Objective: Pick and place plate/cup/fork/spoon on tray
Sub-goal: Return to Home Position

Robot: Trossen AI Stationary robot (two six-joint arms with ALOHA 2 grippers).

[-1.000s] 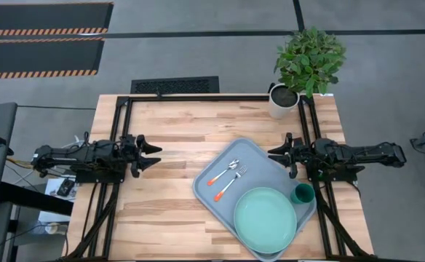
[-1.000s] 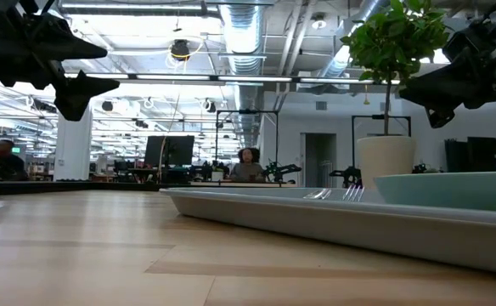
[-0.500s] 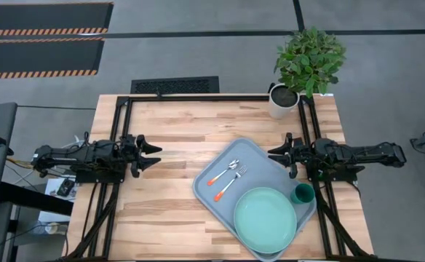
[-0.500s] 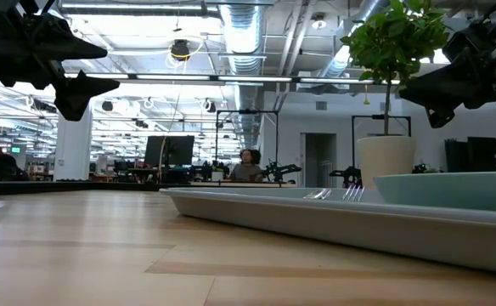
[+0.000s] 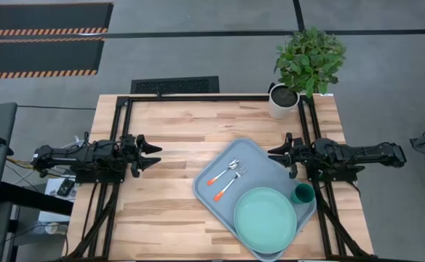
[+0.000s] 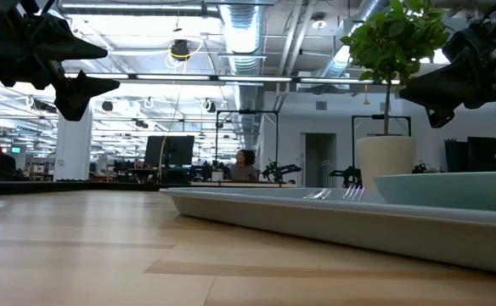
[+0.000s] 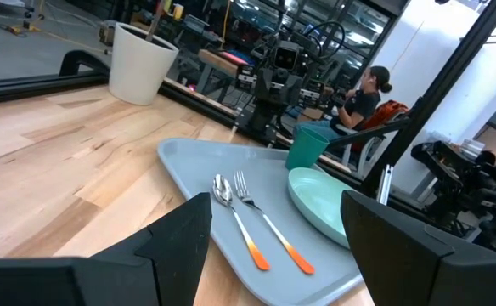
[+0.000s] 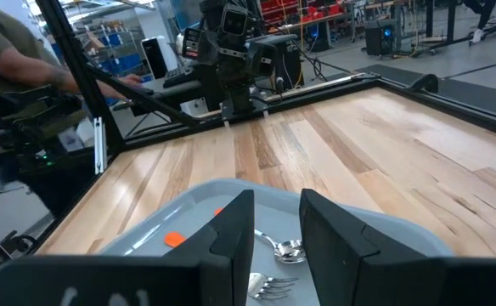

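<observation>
The grey-blue tray (image 5: 216, 166) lies on the table's right half. On it rest the mint-green plate (image 5: 265, 219), the dark green cup (image 5: 303, 193) at its right corner, and the spoon (image 5: 224, 172) and fork (image 5: 231, 183), side by side with orange handle ends. They also show in the left wrist view: spoon (image 7: 236, 223), fork (image 7: 269, 223), cup (image 7: 307, 147), plate (image 7: 323, 194). My left gripper (image 5: 154, 154) is open and empty above the table's left edge. My right gripper (image 5: 274, 153) is open and empty above the tray's right edge.
A white pot with a green plant (image 5: 284, 100) stands at the table's far right corner. Bare wood lies between the left gripper and the tray. People sit in the room beyond the table (image 6: 245, 165).
</observation>
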